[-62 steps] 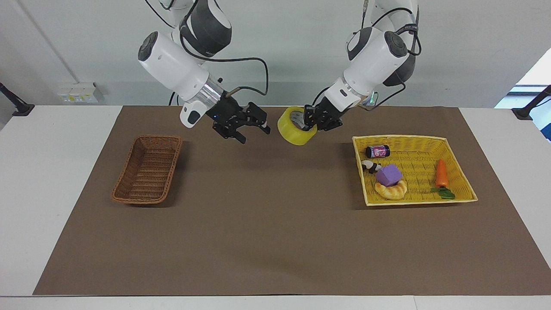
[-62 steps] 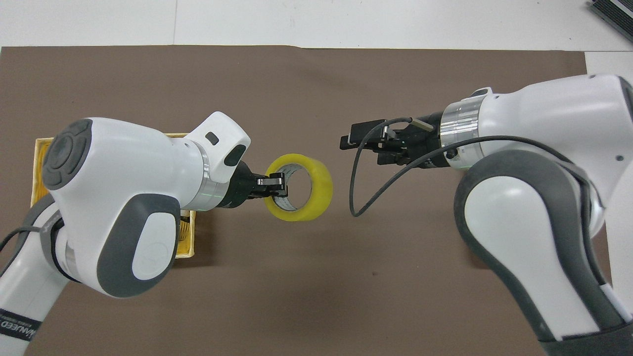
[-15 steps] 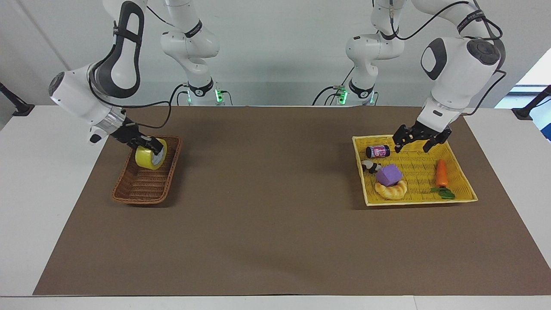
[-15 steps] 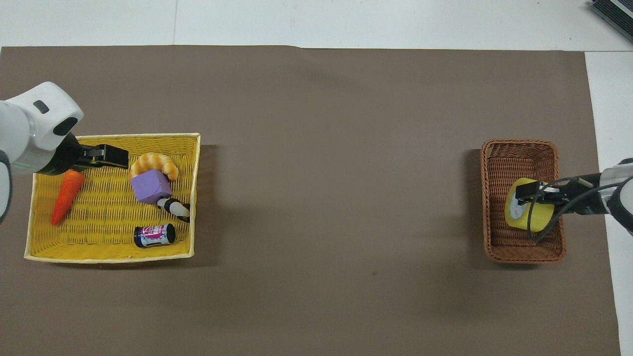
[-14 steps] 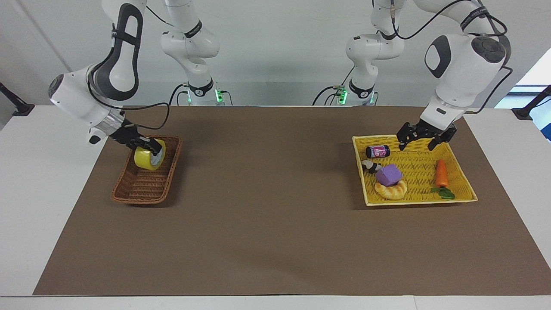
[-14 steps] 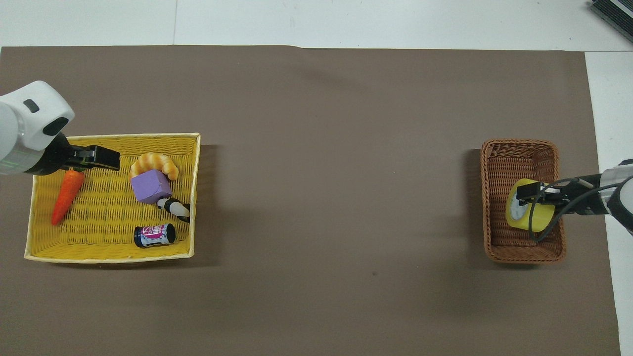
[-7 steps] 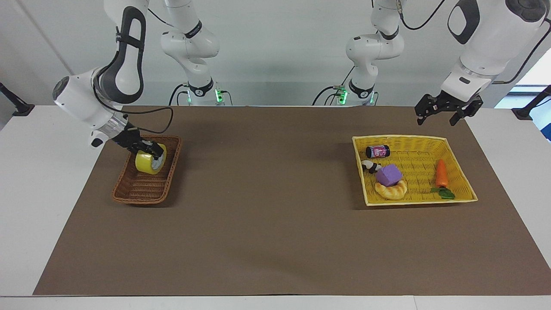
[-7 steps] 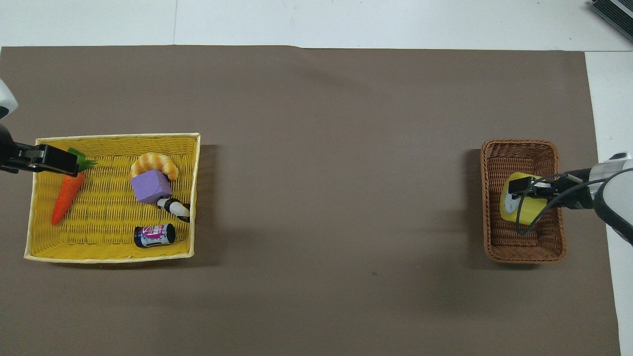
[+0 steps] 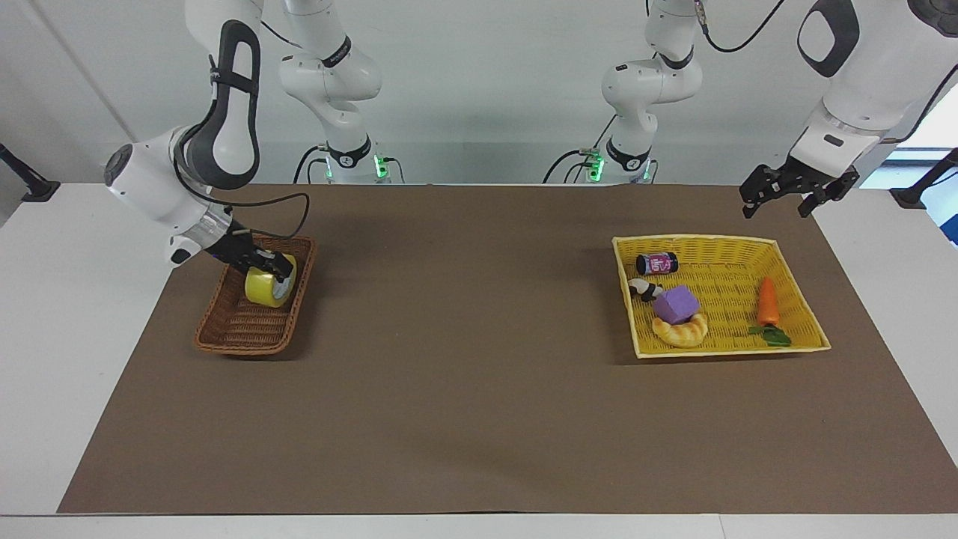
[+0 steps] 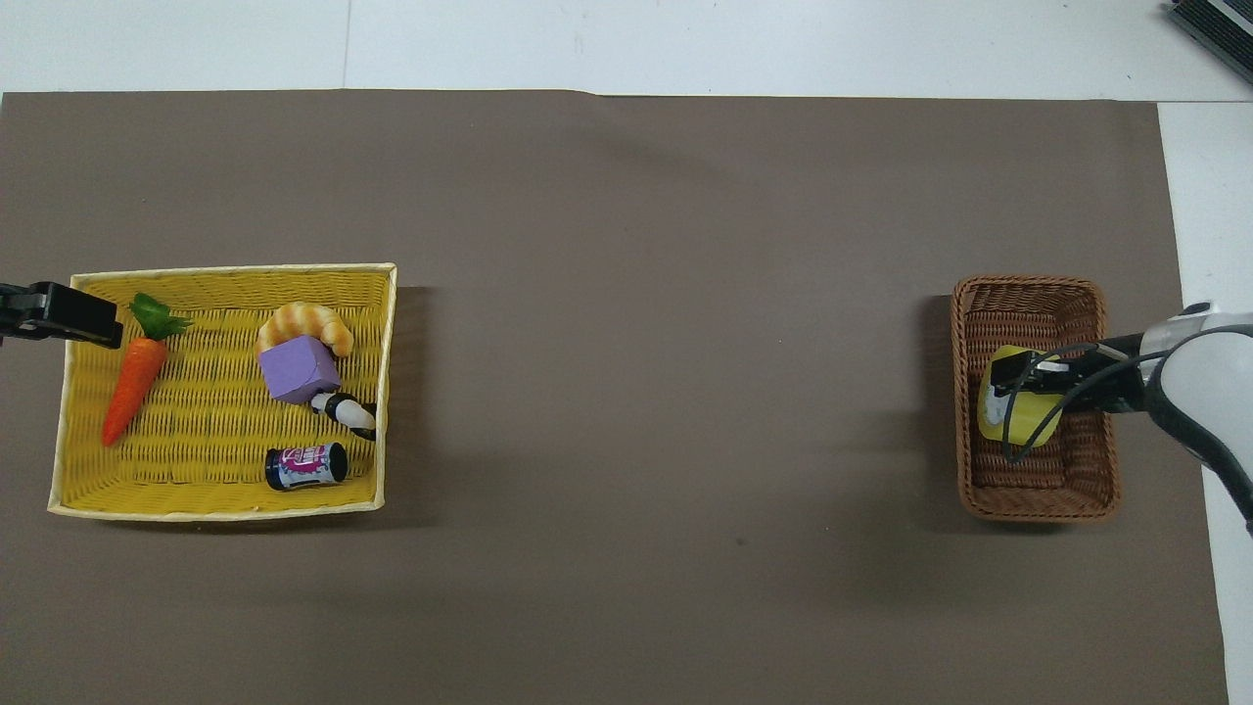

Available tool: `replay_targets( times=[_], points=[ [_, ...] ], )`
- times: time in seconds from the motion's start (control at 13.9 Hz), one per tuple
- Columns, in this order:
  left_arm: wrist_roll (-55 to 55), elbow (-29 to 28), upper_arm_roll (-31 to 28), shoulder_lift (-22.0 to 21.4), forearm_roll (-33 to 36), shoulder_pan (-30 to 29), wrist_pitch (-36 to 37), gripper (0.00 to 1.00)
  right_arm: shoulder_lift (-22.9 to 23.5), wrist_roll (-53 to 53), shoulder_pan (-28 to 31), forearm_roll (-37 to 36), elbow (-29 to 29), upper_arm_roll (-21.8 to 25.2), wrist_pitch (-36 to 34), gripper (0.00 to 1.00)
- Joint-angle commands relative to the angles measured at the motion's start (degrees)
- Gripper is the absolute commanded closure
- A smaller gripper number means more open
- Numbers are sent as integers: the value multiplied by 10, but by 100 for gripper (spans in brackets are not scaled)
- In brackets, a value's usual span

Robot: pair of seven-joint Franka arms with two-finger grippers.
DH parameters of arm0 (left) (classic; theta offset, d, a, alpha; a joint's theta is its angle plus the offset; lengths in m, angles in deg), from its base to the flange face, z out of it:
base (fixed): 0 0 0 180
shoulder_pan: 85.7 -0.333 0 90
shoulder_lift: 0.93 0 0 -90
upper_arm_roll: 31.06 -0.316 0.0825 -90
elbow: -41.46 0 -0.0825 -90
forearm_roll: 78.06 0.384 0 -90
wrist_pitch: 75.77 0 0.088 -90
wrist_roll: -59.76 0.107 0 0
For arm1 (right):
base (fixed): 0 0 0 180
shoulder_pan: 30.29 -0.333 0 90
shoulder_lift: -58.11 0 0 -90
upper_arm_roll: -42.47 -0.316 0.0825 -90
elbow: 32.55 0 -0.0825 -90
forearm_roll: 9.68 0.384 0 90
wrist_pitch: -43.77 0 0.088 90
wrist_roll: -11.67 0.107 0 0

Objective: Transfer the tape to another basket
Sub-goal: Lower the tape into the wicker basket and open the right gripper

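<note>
Facing view shows the right gripper [image 9: 275, 268] clenched on the tape [image 9: 268, 289], which sits low inside the basket [image 9: 224, 333]; this view also shows the left gripper [image 9: 793, 196] spread open, raised over the table's edge near the yellow tray [image 9: 793, 254]. Overhead view hides how low the roll is but places it mid-basket. I judge the tape stiff, fairly light and smooth-sided, best pinched through its core across the wall, as here.
</note>
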Motion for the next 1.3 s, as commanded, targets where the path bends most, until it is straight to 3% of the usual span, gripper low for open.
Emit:
replay_targets(
  times=[0.0, 0.07, 0.14, 0.22, 0.94, 1.22],
  points=[
    [6, 12, 4, 3, 6, -6, 10, 0, 0, -7, 6, 0, 0, -4, 6, 80],
    [6, 12, 4, 3, 6, -6, 10, 0, 0, -7, 9, 0, 0, -4, 4, 62],
    [6, 12, 4, 3, 6, -6, 10, 0, 0, -8, 13, 0, 2, -4, 0, 25],
    [6, 12, 4, 3, 6, -6, 10, 0, 0, -9, 23, 0, 5, -4, -3, 0],
    [6, 12, 4, 3, 6, -6, 10, 0, -10, -84, 85, -12, 87, 3, -75, 0],
    [6, 12, 4, 3, 6, -6, 10, 0, -14, -70, 63, -91, 147, -4, -76, 0]
  ],
)
